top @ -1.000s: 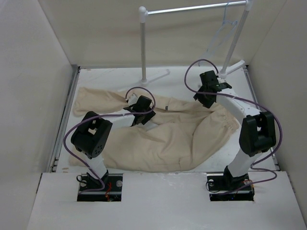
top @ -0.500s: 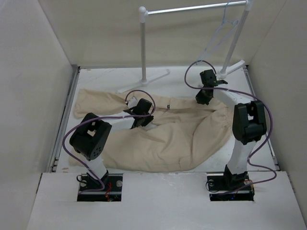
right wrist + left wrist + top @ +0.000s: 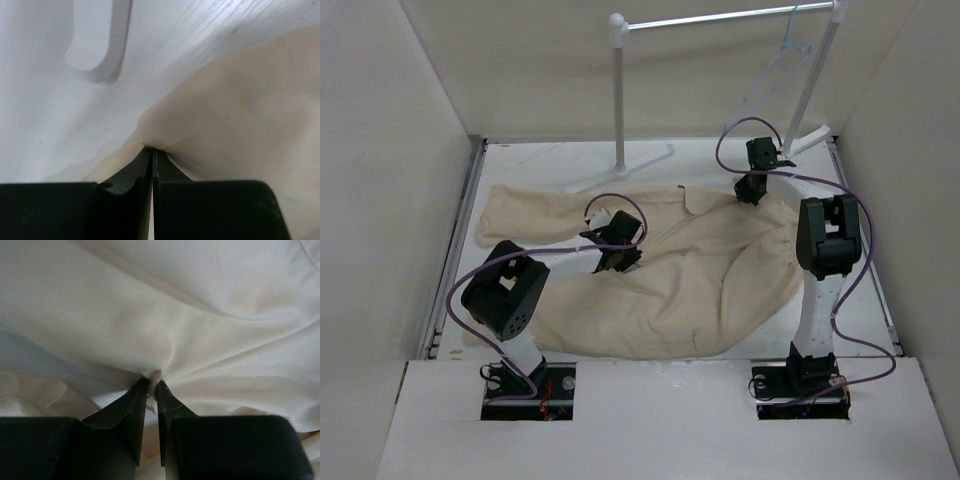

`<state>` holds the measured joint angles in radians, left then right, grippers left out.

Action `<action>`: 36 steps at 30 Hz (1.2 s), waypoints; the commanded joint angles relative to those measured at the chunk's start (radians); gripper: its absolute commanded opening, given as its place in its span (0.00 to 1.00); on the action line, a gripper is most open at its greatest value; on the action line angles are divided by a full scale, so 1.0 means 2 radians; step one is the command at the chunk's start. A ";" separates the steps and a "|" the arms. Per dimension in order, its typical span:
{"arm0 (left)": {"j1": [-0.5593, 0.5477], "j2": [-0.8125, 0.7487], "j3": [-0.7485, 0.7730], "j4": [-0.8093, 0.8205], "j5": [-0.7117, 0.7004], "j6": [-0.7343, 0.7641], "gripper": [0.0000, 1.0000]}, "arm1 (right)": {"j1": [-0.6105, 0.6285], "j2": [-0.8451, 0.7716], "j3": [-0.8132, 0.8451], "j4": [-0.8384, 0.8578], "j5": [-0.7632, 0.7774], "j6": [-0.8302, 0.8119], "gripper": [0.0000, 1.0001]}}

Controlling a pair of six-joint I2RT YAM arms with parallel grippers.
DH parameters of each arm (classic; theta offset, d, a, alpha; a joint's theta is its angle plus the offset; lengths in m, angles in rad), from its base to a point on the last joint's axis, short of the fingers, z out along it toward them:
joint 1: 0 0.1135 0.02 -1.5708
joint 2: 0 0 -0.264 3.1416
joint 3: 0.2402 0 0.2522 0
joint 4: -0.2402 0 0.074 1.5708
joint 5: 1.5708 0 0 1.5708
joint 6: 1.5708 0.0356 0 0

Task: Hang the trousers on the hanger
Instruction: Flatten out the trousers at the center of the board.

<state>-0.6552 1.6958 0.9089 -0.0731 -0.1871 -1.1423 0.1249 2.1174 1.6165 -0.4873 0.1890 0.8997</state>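
The beige trousers (image 3: 680,280) lie spread and wrinkled across the table. My left gripper (image 3: 620,255) is shut on a pinched fold of the trousers (image 3: 210,335) near their middle; the jaws (image 3: 151,385) hold cloth between them. My right gripper (image 3: 750,188) is shut on the far right edge of the trousers (image 3: 240,110), lifted a little off the white table (image 3: 45,130). The pale thin hanger (image 3: 782,72) hangs by its hook from the rack's bar at the back right, beyond the right gripper.
A white garment rack with a silver bar (image 3: 720,17) stands at the back; its left post (image 3: 618,100) and right post (image 3: 815,85) have feet on the table (image 3: 550,165). One rack foot (image 3: 97,40) lies just ahead of the right gripper. White walls enclose the table.
My right gripper has moved toward the back, pulling the trousers' edge with it. My left gripper has shifted slightly toward the near side with its fold, and the cloth has stretched out.
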 commanded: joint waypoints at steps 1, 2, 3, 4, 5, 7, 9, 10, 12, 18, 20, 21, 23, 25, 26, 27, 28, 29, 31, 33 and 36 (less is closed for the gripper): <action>-0.016 -0.024 -0.010 -0.058 -0.015 0.001 0.13 | -0.003 0.001 0.023 0.040 0.043 0.013 0.08; -0.019 -0.029 -0.007 -0.065 -0.021 0.001 0.13 | -0.003 0.002 0.023 0.050 0.046 0.015 0.09; -0.022 -0.033 -0.007 -0.072 -0.026 0.000 0.13 | -0.002 0.003 0.026 0.057 0.050 0.017 0.10; -0.023 -0.037 -0.004 -0.078 -0.031 0.000 0.13 | -0.002 0.005 0.032 0.063 0.052 0.021 0.12; -0.024 -0.041 -0.002 -0.084 -0.033 0.000 0.13 | -0.002 0.009 0.040 0.064 0.054 0.023 0.14; -0.026 -0.049 0.002 -0.095 -0.037 0.000 0.13 | -0.003 0.012 0.053 0.065 0.057 0.023 0.21; -0.026 -0.059 0.006 -0.107 -0.045 0.001 0.20 | -0.004 0.002 0.054 0.070 0.057 0.021 0.35; -0.025 -0.066 0.011 -0.112 -0.054 0.003 0.27 | -0.004 -0.010 0.047 0.074 0.054 0.017 0.43; -0.021 -0.084 0.019 -0.124 -0.073 0.007 0.39 | -0.008 -0.052 0.013 0.085 0.037 0.007 0.54; -0.004 -0.151 0.027 -0.131 -0.110 0.052 0.57 | -0.038 -0.256 -0.175 0.101 0.004 0.006 0.65; 0.006 -0.181 0.017 -0.140 -0.113 0.057 0.57 | -0.056 -0.314 -0.234 0.089 0.001 0.006 0.62; 0.011 -0.200 0.008 -0.147 -0.114 0.057 0.57 | -0.068 -0.347 -0.268 0.077 0.001 0.010 0.56; 0.024 -0.239 -0.016 -0.164 -0.113 0.056 0.57 | -0.094 -0.413 -0.335 0.050 0.001 0.012 0.28; 0.045 -0.284 -0.045 -0.191 -0.107 0.053 0.57 | -0.114 -0.459 -0.384 0.028 0.004 0.014 0.08; 0.057 -0.308 -0.059 -0.209 -0.104 0.051 0.57 | -0.124 -0.482 -0.410 0.014 0.006 0.017 0.06; 0.072 -0.333 -0.073 -0.231 -0.098 0.048 0.57 | -0.133 -0.502 -0.432 0.002 0.011 0.020 0.06; 0.090 -0.359 -0.083 -0.255 -0.091 0.046 0.57 | -0.139 -0.520 -0.454 -0.009 0.018 0.022 0.09; 0.109 -0.384 -0.092 -0.282 -0.081 0.044 0.57 | -0.143 -0.538 -0.473 -0.021 0.024 0.026 0.18; 0.145 -0.427 -0.105 -0.327 -0.065 0.044 0.57 | -0.149 -0.569 -0.501 -0.049 0.037 0.034 0.42; 0.172 -0.455 -0.115 -0.360 -0.052 0.044 0.57 | -0.151 -0.591 -0.514 -0.066 0.049 0.032 0.57; 0.212 -0.484 -0.137 -0.391 -0.031 0.045 0.57 | -0.175 -0.586 -0.527 -0.065 0.053 0.016 0.65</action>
<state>-0.2806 0.7616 0.6712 -0.7136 -0.3027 -1.0523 -0.1837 0.9520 0.5632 -0.6109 0.2493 0.9466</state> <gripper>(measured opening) 0.568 0.635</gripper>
